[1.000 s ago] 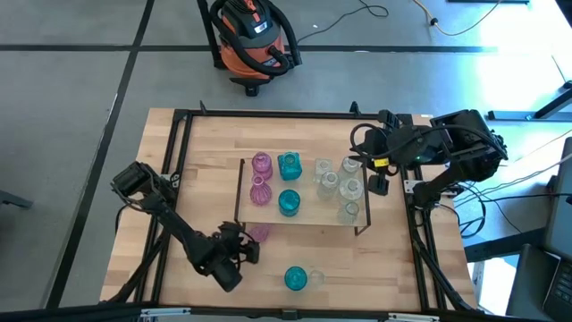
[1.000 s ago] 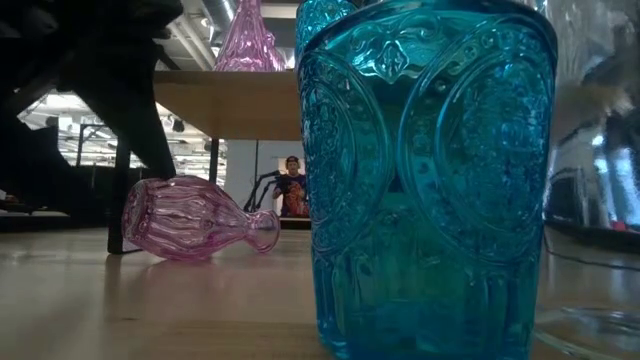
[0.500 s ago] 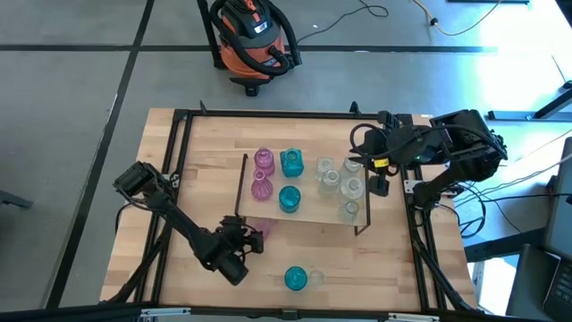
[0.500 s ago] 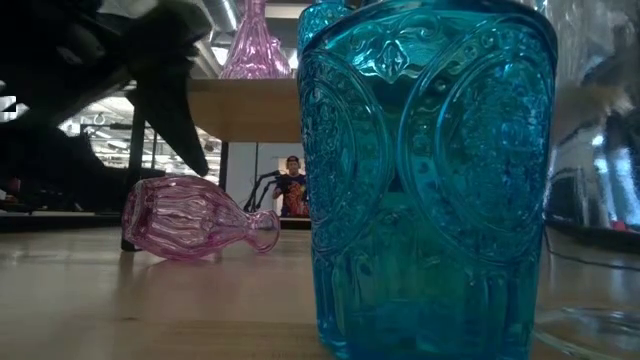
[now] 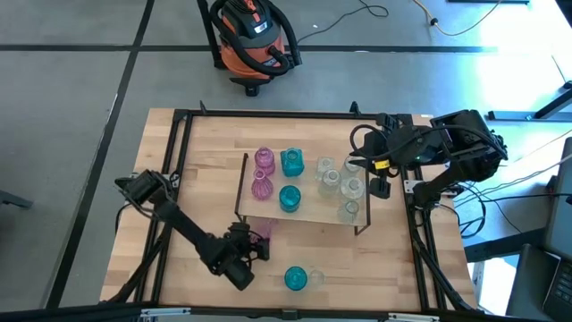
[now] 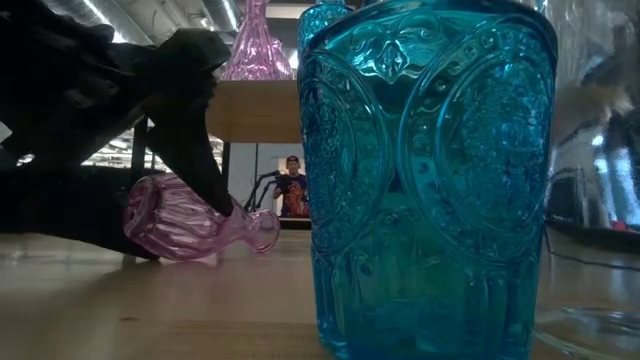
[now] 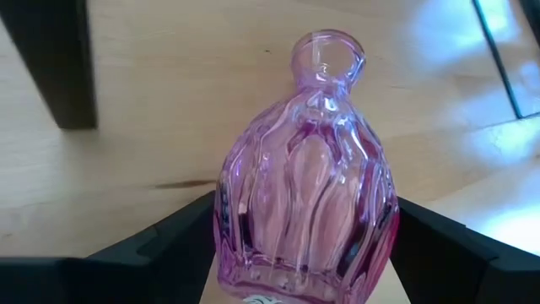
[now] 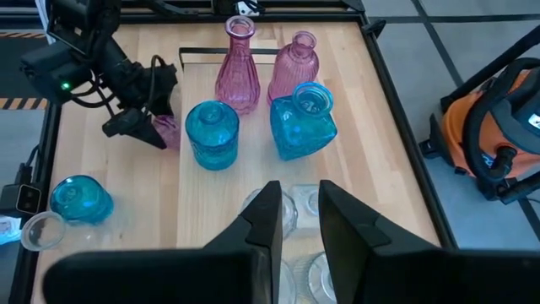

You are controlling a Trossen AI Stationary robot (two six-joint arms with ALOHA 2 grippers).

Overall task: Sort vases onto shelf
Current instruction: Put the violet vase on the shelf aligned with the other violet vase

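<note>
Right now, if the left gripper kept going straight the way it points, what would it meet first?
The pink vase lying on its side on the table: the left gripper is open with its fingers either side of the vase's body. Contact itself isn't visible.

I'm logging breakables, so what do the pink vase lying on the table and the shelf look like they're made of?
The pink vase looks like ribbed, glossy translucent glass: the wood grain shows through it and its ridges catch highlights. Tinted plastic can't be ruled out. The shelf looks like pale, matte wood with visible grain, on thin dark end brackets, probably metal.
</note>
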